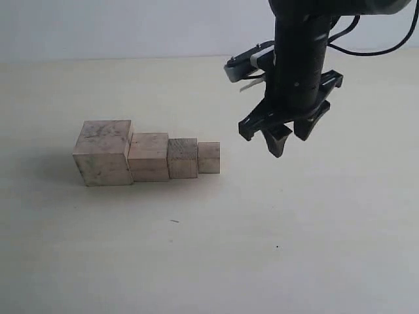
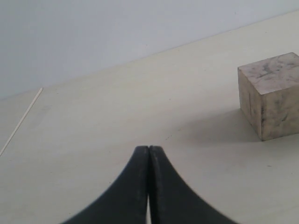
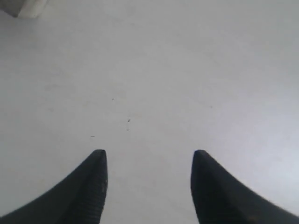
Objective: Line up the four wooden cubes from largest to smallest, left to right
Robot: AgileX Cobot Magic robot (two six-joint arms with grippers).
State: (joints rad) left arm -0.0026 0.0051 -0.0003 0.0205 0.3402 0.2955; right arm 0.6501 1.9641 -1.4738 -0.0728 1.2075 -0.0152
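Four wooden cubes stand side by side in a row on the table in the exterior view: the largest cube (image 1: 103, 153) with dark mottled faces at the left, then a second cube (image 1: 148, 157), a third cube (image 1: 182, 158) and the smallest cube (image 1: 209, 157) at the right. My right gripper (image 1: 289, 135) hangs open above the table, to the right of the row and apart from it, with nothing between its fingers (image 3: 148, 161). The left gripper (image 2: 149, 149) is shut and empty; the largest cube (image 2: 271, 95) shows beyond it. The left arm is out of the exterior view.
The pale table (image 1: 262, 248) runs back to a light wall (image 1: 131, 26). A corner of a pale block (image 3: 25, 7) shows at the edge of the right wrist view. A thin line (image 2: 21, 122) crosses the table in the left wrist view.
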